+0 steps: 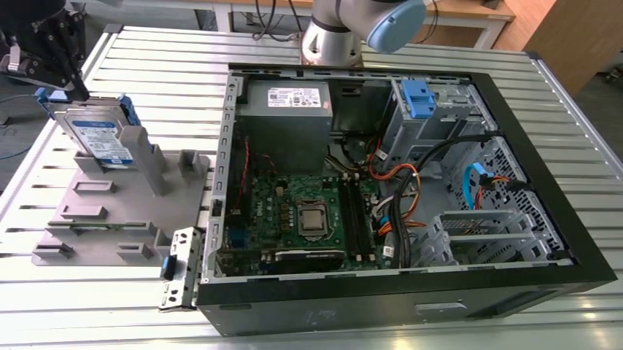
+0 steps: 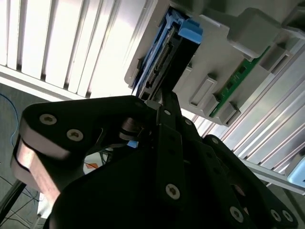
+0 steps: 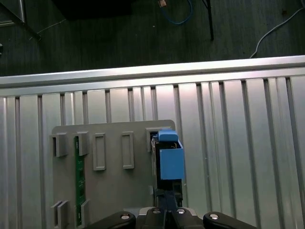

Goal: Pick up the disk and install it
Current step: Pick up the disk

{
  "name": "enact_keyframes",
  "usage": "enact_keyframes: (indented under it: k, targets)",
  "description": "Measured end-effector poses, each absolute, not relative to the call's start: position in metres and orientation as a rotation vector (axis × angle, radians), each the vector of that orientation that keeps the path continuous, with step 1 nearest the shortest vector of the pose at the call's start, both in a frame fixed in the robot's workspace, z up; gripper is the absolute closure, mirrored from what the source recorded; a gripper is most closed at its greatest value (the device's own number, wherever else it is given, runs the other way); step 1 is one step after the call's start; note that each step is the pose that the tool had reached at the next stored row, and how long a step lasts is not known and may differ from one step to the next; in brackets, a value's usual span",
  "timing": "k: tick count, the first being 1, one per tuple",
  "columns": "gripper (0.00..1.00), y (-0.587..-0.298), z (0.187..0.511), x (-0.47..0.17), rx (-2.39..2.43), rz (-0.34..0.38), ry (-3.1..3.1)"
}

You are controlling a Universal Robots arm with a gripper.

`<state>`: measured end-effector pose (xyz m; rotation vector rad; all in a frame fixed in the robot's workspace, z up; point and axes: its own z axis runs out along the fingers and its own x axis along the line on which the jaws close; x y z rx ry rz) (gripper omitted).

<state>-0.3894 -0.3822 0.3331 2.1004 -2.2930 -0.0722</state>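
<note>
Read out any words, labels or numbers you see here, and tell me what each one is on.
Label on the disk: white and blue, print too small to read.
White sticker on the power supply: print too small to read.
Markings on the motherboard: too small to read.

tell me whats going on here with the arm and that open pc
A robot arm has its gripper down at the top edge of the disk. The disk stands upright on its edge in a slot of the grey holder on the slatted table. The open computer case lies beside the holder, on the exterior view's right. The disk is in the holder, not yet in the case.
</note>
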Motion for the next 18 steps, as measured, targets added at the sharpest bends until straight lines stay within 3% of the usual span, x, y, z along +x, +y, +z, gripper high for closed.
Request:
enact_keyframes:
  k: [10,12,13,17,18]
  targets:
    - [0.89,-0.3820,0.3331,-0.3892,2.102,-0.072,-2.292]
    - [0.77,-0.3820,0.3331,-0.3892,2.102,-0.072,-2.291]
    - [0.77,-0.3820,0.3331,-0.3892,2.102,-0.072,-2.291]
    - [0.53,-0.3820,0.3331,-0.3892,2.102,-0.072,-2.291]
    - [0.53,-0.3820,0.3331,-0.3892,2.102,-0.072,-2.291]
